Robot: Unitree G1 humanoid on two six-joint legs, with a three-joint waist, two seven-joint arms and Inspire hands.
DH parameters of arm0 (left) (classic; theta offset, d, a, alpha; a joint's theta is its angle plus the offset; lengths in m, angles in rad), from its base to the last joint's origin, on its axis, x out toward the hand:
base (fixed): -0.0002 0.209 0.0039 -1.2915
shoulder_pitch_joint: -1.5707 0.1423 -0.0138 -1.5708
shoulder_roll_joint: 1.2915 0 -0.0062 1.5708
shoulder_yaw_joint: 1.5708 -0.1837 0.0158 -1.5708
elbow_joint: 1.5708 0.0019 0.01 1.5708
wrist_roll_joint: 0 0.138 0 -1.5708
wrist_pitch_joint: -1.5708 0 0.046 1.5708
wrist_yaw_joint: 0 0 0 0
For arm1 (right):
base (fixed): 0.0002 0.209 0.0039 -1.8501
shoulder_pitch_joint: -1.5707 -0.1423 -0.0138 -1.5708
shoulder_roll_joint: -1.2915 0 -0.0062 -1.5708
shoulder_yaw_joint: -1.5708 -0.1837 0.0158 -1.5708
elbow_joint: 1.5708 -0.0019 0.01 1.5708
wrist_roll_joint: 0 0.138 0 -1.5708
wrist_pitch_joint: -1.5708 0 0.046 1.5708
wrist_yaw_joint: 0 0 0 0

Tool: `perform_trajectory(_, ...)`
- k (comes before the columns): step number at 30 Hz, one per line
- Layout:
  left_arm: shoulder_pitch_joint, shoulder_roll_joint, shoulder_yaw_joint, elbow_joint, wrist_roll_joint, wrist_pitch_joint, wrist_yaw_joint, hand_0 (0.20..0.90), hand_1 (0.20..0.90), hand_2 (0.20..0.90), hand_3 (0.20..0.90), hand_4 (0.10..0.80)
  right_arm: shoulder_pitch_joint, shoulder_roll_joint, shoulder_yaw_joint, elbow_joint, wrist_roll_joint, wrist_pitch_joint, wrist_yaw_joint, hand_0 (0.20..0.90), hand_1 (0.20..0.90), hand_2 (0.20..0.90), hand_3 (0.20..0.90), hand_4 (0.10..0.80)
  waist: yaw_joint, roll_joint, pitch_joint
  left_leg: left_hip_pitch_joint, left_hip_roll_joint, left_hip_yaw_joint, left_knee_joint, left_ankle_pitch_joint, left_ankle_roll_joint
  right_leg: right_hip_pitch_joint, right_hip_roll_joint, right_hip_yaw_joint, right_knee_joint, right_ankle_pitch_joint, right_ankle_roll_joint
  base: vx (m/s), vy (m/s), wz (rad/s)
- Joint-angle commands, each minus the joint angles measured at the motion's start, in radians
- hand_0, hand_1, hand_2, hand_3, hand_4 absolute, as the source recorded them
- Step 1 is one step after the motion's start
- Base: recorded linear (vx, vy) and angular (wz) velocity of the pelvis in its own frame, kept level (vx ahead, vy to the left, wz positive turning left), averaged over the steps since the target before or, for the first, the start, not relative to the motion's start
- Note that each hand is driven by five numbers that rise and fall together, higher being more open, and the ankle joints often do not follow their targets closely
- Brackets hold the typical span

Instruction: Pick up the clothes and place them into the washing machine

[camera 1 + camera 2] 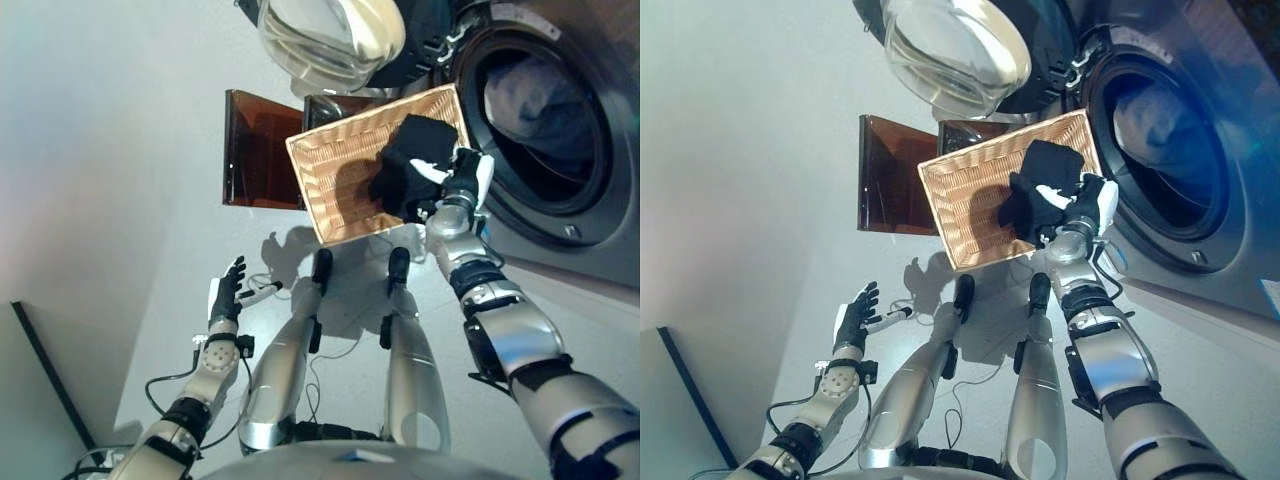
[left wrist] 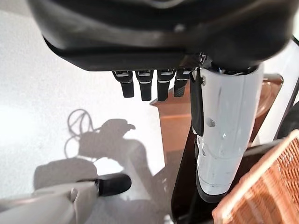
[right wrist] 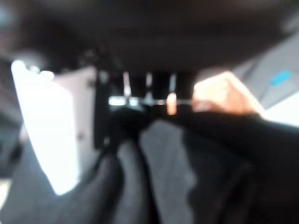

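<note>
A shallow wicker basket (image 1: 330, 185) rests on a low dark brown box (image 1: 258, 150) beside the washing machine (image 1: 570, 215). A black garment (image 1: 412, 160) lies bunched at the basket's end nearest the machine's open drum (image 1: 548, 130). My right hand (image 1: 462, 185) is on the garment with its fingers closed into the cloth. The right wrist view shows the fingers (image 3: 149, 93) gripping dark cloth (image 3: 187, 172). Pale clothes (image 1: 525, 95) lie inside the drum. My left hand (image 1: 228, 292) hangs low over the floor, away from the basket, fingers (image 2: 149, 84) straight and empty.
The machine's round glass door (image 1: 330, 35) stands swung open above the far side of the basket. The pale floor (image 1: 120, 150) spreads to the left of the box. A dark edge (image 1: 50, 370) runs along the lower left.
</note>
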Motion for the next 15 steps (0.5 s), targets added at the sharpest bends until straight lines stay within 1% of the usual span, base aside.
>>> perform_trajectory(1, 0.038, 0.008, 0.025, 0.035, 0.011, -0.021, 0.000, 0.900, 0.900, 0.900, 0.900, 0.800, -0.033, -0.035, -0.013, -0.154, 0.120, -0.176, 0.022, 0.200, 0.200, 0.200, 0.200, 0.300, 0.006, 0.006, -0.053, -0.013, -0.024, 0.017, 0.007, -0.037, -0.033, 0.000, -0.010, 0.002, 0.098, -0.136, 0.002, 0.049, -0.002, -0.05)
perform_trajectory(2, 0.043, 0.005, 0.024, 0.037, 0.006, -0.020, -0.005, 0.900, 0.900, 0.900, 0.900, 0.800, -0.021, -0.034, -0.015, -0.158, 0.136, -0.181, 0.034, 0.200, 0.200, 0.200, 0.200, 0.300, 0.006, 0.007, -0.059, -0.010, -0.023, 0.019, 0.006, -0.039, -0.033, 0.005, -0.011, 0.002, 0.098, -0.138, 0.001, 0.048, -0.014, -0.04)
perform_trajectory(4, 0.048, -0.002, 0.026, 0.051, 0.004, -0.014, -0.018, 0.900, 0.900, 0.900, 0.900, 0.800, -0.002, -0.024, -0.053, -0.165, 0.257, -0.222, 0.071, 0.200, 0.200, 0.200, 0.200, 0.300, 0.002, 0.008, -0.069, 0.005, -0.023, 0.020, 0.007, -0.046, -0.033, 0.015, -0.010, 0.004, 0.106, -0.150, 0.000, 0.056, -0.012, -0.04)
perform_trajectory(7, 0.049, -0.013, 0.028, 0.091, 0.000, -0.004, -0.036, 0.900, 0.900, 0.900, 0.900, 0.800, 0.017, -0.018, -0.079, -0.175, 0.373, -0.255, 0.118, 0.200, 0.200, 0.200, 0.200, 0.300, 0.000, 0.008, -0.088, 0.011, -0.021, 0.024, 0.009, -0.050, -0.034, 0.020, -0.007, 0.007, 0.106, -0.151, -0.001, 0.040, -0.005, -0.09)
perform_trajectory(11, 0.052, -0.024, 0.032, 0.123, -0.006, 0.004, -0.049, 0.900, 0.900, 0.900, 0.900, 0.800, 0.036, -0.012, -0.098, -0.221, 0.466, -0.284, 0.153, 0.200, 0.200, 0.200, 0.200, 0.300, -0.004, 0.009, -0.102, 0.019, -0.020, 0.027, 0.013, -0.057, -0.034, 0.024, -0.005, 0.014, 0.110, -0.153, -0.002, 0.026, -0.015, -0.07)
perform_trajectory(15, 0.061, -0.034, 0.026, 0.128, -0.020, 0.004, -0.064, 0.900, 0.900, 0.900, 0.900, 0.800, 0.025, -0.011, -0.135, -0.227, 0.563, -0.314, 0.184, 0.200, 0.200, 0.200, 0.200, 0.300, -0.006, 0.015, -0.114, 0.023, -0.020, 0.032, 0.012, -0.060, -0.034, 0.030, -0.004, 0.018, 0.104, -0.155, -0.002, 0.016, -0.007, -0.07)
